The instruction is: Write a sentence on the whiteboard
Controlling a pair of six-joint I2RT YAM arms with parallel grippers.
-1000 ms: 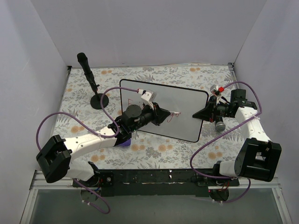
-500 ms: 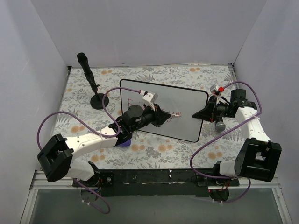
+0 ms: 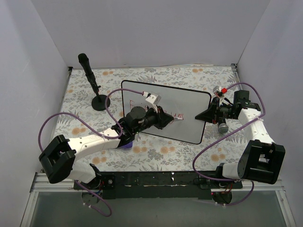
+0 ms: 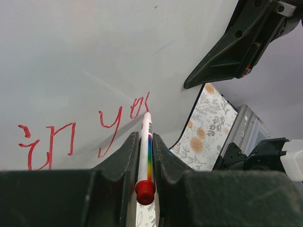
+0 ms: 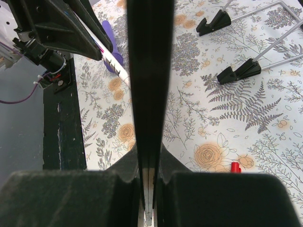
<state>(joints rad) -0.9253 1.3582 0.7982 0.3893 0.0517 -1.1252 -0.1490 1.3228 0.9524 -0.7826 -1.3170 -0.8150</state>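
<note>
While my left hand (image 4: 145, 140) pinches a marker (image 4: 145, 163) on the glossy whiteboard (image 3: 189, 109), red lettering (image 4: 71, 139) at its tip, right hand (image 5: 149, 156) clamping its edge.

**Top view:** we look down from above and behind the near edge of the table (image 3: 75, 109), far enough back to take in the whole whiteboard (image 3: 189, 106).

**Left wrist view:** we look along the left gripper (image 4: 145, 135), close over the board face, toward the right gripper (image 4: 199, 76).

**Right wrist view:** we look edge-on along the board's frame, close up, back toward the left gripper.

All three views share the board and the floral table.
</note>
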